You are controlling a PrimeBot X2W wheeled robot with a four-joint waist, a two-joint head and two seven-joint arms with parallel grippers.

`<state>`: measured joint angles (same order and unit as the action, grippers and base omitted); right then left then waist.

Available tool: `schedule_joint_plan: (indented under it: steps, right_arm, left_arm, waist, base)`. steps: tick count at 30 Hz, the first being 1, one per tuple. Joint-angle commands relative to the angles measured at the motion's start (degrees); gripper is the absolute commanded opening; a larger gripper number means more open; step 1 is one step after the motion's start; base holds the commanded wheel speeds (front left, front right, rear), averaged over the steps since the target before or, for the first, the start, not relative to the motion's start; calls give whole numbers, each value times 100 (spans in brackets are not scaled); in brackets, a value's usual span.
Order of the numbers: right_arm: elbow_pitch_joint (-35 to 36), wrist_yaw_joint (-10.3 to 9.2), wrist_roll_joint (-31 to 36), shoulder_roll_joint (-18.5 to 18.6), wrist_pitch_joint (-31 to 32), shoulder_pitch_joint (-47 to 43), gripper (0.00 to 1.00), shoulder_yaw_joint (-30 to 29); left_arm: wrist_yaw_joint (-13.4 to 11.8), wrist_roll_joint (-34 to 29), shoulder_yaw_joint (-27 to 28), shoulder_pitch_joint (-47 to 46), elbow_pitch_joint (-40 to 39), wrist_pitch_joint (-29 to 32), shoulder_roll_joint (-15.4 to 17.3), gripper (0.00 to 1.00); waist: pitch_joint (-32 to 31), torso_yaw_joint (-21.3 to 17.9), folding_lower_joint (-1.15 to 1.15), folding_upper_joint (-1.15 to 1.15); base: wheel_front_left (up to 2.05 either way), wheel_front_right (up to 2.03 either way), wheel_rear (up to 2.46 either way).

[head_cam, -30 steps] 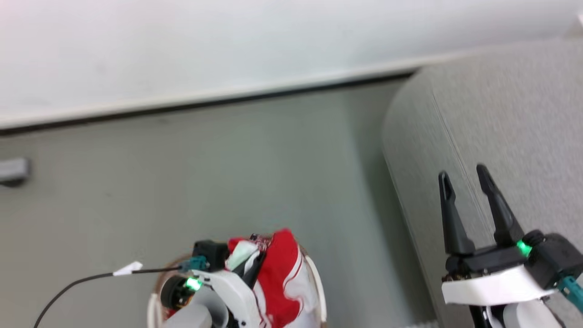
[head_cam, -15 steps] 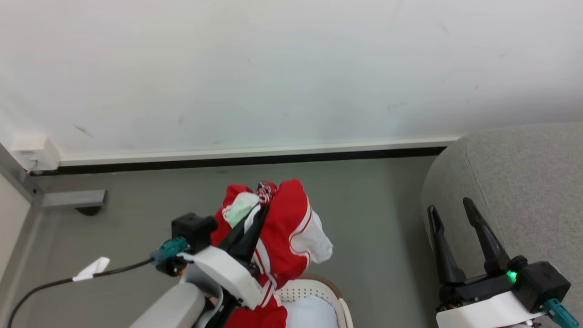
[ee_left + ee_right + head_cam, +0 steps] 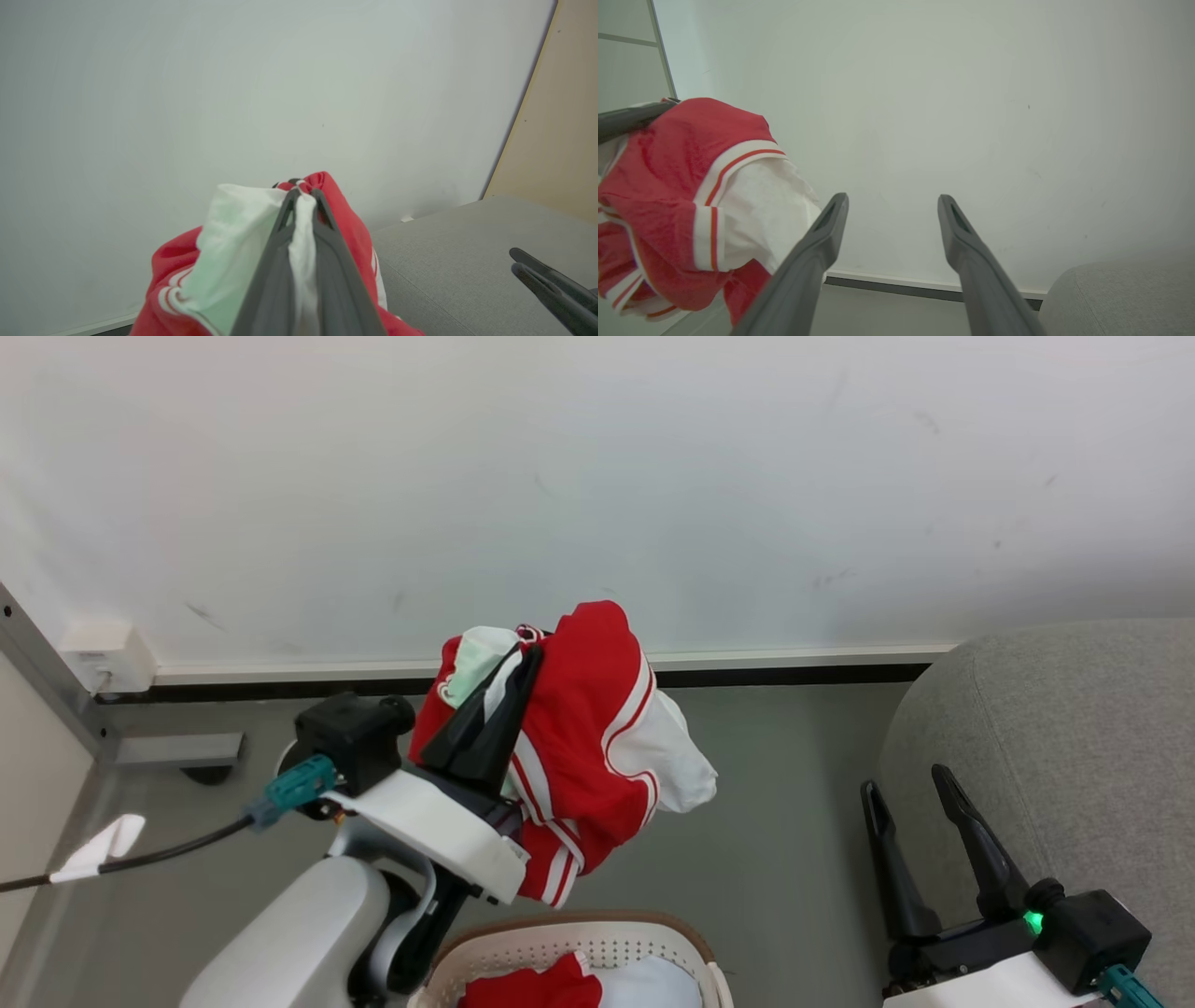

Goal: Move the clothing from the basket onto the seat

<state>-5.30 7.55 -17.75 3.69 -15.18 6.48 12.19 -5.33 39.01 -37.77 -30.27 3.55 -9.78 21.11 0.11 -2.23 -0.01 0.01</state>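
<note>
Left gripper (image 3: pixel 528 658): fingers are pressing together, pinching a fold of the red garment and holding it up in front of the white wall (image 3: pixel 747 476).
Clothing (image 3: pixel 583 728): one red garment with white panels and striped trim is hanging from the left gripper, clear of the basket's rim; a second red piece (image 3: pixel 532 987) is lying inside the basket beside a pale cloth (image 3: pixel 653 985).
Basket (image 3: pixel 560 945): standing on the grey floor (image 3: pixel 775 859), just below the hanging garment.
Right gripper (image 3: pixel 906 786): fingers are standing spread apart, gripping nothing, hovering beside the seat's rounded edge.
Seat (image 3: pixel 1055 728): sitting at the right, well apart from the hanging garment.
</note>
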Motion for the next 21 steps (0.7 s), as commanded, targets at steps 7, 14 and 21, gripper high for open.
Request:
schedule_joint_plan:
  steps: [7,14,21]
  right_arm:
    - [4,-12,-32,54,6,25,100,202]
    - [-37,-12,206,176,6,161,100,705]
    - [-169,-12,40,243,5,452,100,1844]
  left_arm:
    - [-157,48,89,75,-335,145,158,0]
    - [-123,153,85,149,-381,134,143,0]
    - [-94,181,-13,121,-311,195,83,0]
  waist:
    - [15,-3,1,-1]
    - [-16,12,1,-1]
    - [-33,120,1,-1]
  base:
    - [0,0,0]
    - [0,0,0]
    - [0,0,0]
